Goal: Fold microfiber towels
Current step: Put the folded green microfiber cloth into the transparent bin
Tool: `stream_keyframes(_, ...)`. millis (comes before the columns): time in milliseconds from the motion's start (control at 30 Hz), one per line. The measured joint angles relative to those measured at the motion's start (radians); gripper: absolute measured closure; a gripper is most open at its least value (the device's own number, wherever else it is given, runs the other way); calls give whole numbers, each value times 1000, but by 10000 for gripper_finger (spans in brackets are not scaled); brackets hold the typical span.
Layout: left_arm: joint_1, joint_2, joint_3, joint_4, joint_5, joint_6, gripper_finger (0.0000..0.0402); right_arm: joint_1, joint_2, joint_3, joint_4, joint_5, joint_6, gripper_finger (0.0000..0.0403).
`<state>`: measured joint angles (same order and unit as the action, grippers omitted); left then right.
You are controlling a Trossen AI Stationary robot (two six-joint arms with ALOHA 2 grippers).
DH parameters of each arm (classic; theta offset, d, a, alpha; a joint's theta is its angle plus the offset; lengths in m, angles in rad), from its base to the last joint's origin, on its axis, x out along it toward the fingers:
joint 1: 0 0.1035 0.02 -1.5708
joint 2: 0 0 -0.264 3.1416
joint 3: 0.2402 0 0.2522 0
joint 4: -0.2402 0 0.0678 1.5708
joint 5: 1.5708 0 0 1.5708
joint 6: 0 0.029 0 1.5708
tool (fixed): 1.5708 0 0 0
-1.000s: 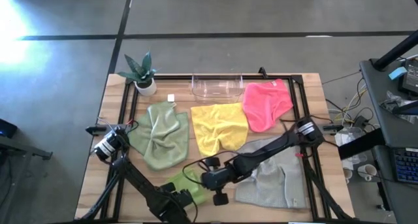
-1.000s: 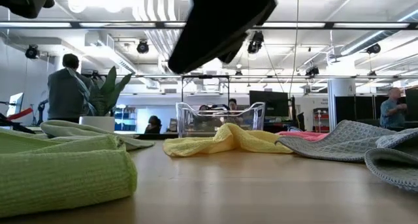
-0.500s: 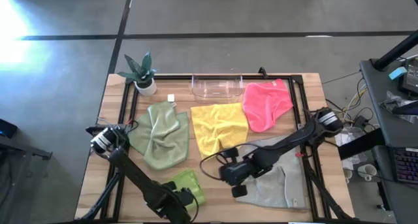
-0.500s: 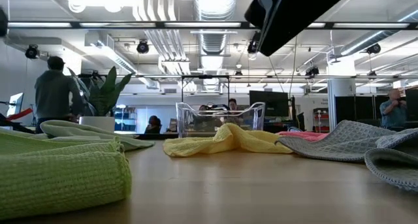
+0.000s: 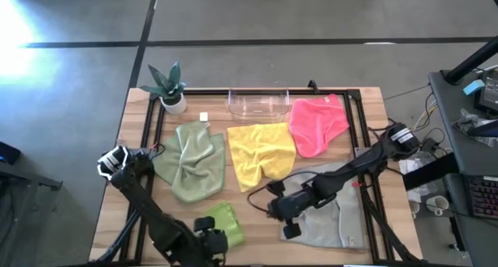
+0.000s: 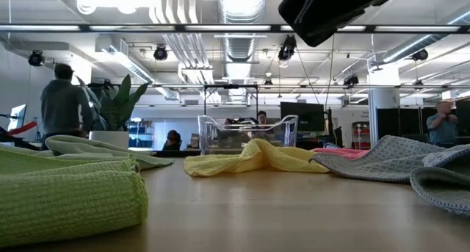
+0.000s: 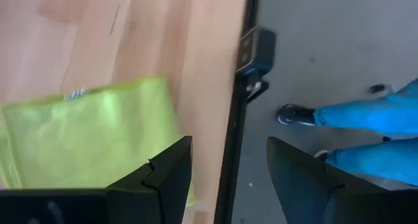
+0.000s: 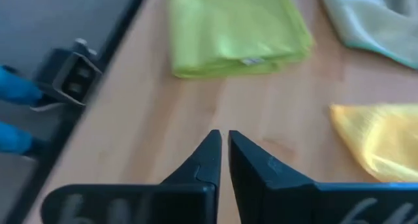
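A lime green towel [image 5: 220, 220] lies folded flat near the table's front edge, also seen in the left wrist view [image 7: 85, 136] and the right wrist view [image 8: 235, 31]. My left gripper [image 7: 225, 165] hangs open well above its near side [image 5: 212, 237], touching nothing. My right gripper [image 8: 222, 145] is shut and empty, over bare wood [image 5: 274, 211] between the lime towel and the grey towel [image 5: 331, 212]. The sage green towel [image 5: 191, 162], yellow towel [image 5: 261, 150] and pink towel [image 5: 317, 123] lie crumpled farther back.
A clear plastic bin [image 5: 258, 103] and a potted plant [image 5: 170, 88] stand at the far edge. A black frame rail [image 7: 238, 100] runs along the near edge. A person's blue legs [image 7: 366, 119] show beyond it. People stand in the room behind [image 6: 62, 101].
My left gripper has risen off the lime green towel and rolled a little, staying open. My right gripper has swung from beside the lime towel toward the table's right, ending by the grey towel's edge. The lime towel stays folded where it was.
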<state>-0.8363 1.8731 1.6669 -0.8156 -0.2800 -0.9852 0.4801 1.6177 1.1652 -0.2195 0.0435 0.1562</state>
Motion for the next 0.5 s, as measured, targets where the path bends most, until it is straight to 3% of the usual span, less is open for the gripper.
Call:
stream_keyframes(333, -55, 6, -59, -5, -14, -9, 221, 1, 111, 87, 56, -70, -140, 284)
stream_keyframes(500, -68, 58, -62, 19, -13, -29, 221, 5, 182, 172, 54, -106, -219, 258)
